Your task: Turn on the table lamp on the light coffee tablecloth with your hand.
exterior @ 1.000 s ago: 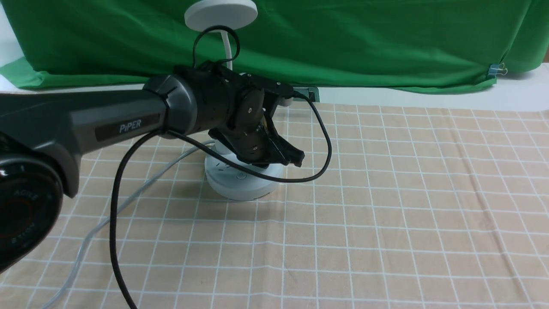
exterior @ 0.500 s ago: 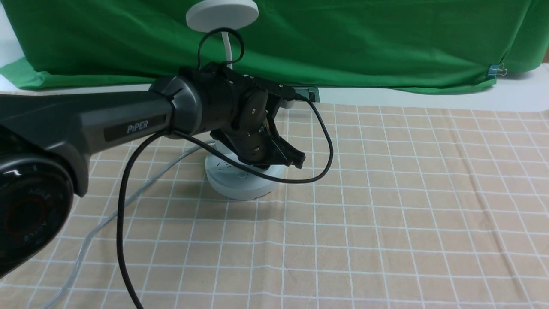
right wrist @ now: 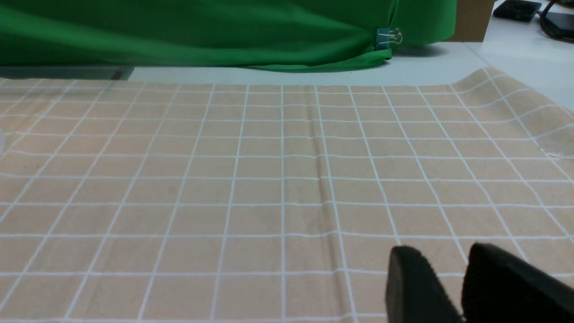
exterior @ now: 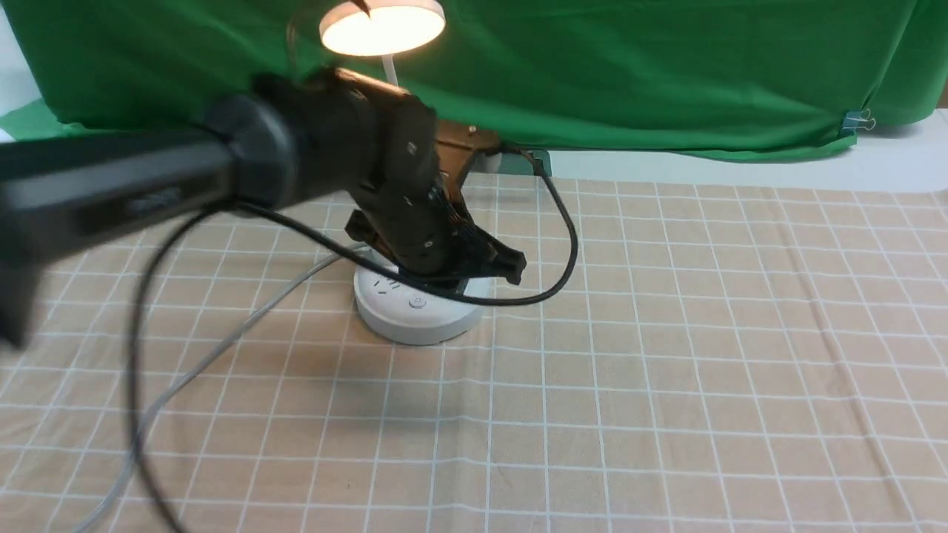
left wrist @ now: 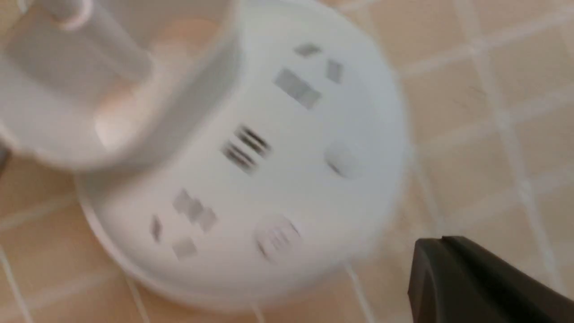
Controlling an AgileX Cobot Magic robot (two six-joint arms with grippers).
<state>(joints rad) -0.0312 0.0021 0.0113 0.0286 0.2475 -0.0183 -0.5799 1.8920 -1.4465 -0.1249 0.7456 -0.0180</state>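
Note:
The table lamp stands on the light coffee tablecloth, left of centre. Its disc head glows. Its round base shows a power button. My left gripper is shut and empty, its tips just above the right rim of the base. The left wrist view is blurred. It shows the base with its sockets, the oval cup and my shut gripper past the rim. My right gripper hovers low over the bare tablecloth, its fingers a narrow gap apart. It is out of the front view.
The lamp's grey cord runs left and forward across the cloth. My left arm's black cable loops right of the base. A plain green cloth hangs at the back, with a binder clip at its right.
The lamp head was dark and is now lit. My left arm has swung upward and is blurred, and the gripper tips have lifted slightly off the base.

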